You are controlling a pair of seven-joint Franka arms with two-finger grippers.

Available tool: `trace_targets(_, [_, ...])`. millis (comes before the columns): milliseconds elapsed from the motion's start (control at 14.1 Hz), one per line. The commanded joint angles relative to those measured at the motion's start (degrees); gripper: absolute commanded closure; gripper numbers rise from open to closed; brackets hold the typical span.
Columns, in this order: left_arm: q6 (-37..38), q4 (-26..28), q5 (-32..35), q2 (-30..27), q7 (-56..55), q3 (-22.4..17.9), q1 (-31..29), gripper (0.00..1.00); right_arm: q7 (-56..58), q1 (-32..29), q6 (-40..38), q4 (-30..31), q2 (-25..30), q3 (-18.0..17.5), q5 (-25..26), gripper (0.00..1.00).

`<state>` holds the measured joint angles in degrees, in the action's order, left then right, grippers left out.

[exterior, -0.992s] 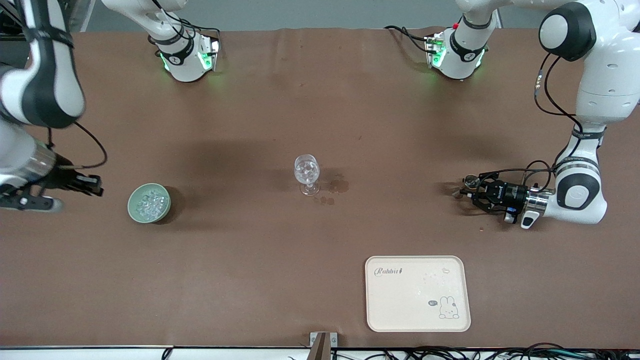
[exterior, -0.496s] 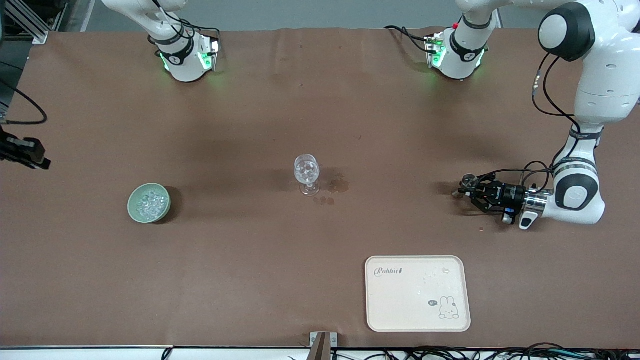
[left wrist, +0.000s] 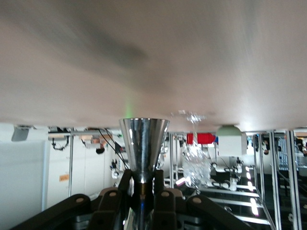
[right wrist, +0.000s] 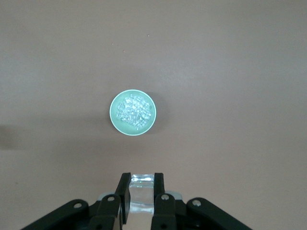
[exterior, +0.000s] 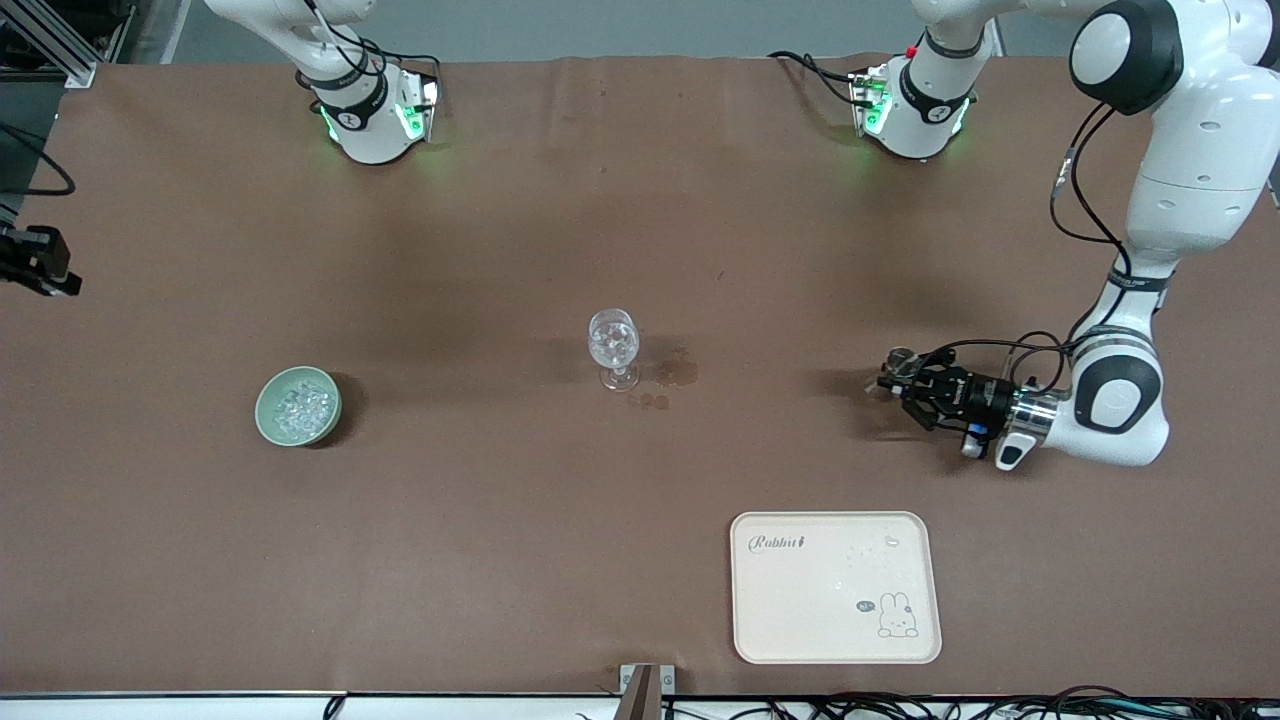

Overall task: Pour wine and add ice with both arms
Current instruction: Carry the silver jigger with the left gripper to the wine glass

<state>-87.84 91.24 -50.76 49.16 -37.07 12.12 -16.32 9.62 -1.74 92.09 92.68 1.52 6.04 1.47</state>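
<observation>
My left gripper (exterior: 893,378) was clenched on a metal cup (left wrist: 143,148) low over the bench (exterior: 640,250). My right gripper (right wrist: 142,194) pinched an ice lump (right wrist: 141,197); more ice (exterior: 298,407) sat in the green bowl (exterior: 270,418).

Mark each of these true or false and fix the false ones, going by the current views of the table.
1. The ice lies in the pale green bowl. True.
2. The stemmed glass stands on the rabbit tray. False: it stands on the bare table, and the tray lies nearer the front camera, toward the left arm's end.
3. The left gripper holds a small metal cup. True.
4. The right gripper is empty. False: its fingers clamp a clear glassy piece, high over the bowl.
5. Small dark stains mark the table beside the glass. True.
6. The bowl lies tipped on its side. False: it sits upright.
</observation>
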Motion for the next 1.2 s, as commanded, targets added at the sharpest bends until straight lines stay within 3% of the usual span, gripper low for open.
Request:
trace_targets(0, [-2.5,0.9,-1.7,-3.6,-5.3,2.5,2.0,0.99,0.3,-0.5,1.2,1.3,2.4,-0.5,0.8,1.0])
trace_targets(213, [-8.3,2.5,-1.7,-5.9,-8.4,7.5,2.1,0.99,-1.5,-0.5,0.8,0.0,1.6,-0.5,0.1,1.0])
trace_targets(567, [-24.1,5.3,-1.6,-11.0,-22.7,18.8,3.4,0.99,-4.0,0.0,-0.6,0.2,1.6,-0.6,-0.2,1.0])
trace_targets(850, [-33.3,6.1,-1.5,-15.1,-31.6,19.7,10.9,0.99,-4.1,-0.4,-1.2,1.0,1.7,-0.6,-3.0,1.0])
trace_targets(1134, [-39.9,8.1,-1.5,-17.4,-33.2,19.7,16.2,0.99,-3.8,-0.2,-1.3,1.4,1.7,-0.5,-3.5,0.99])
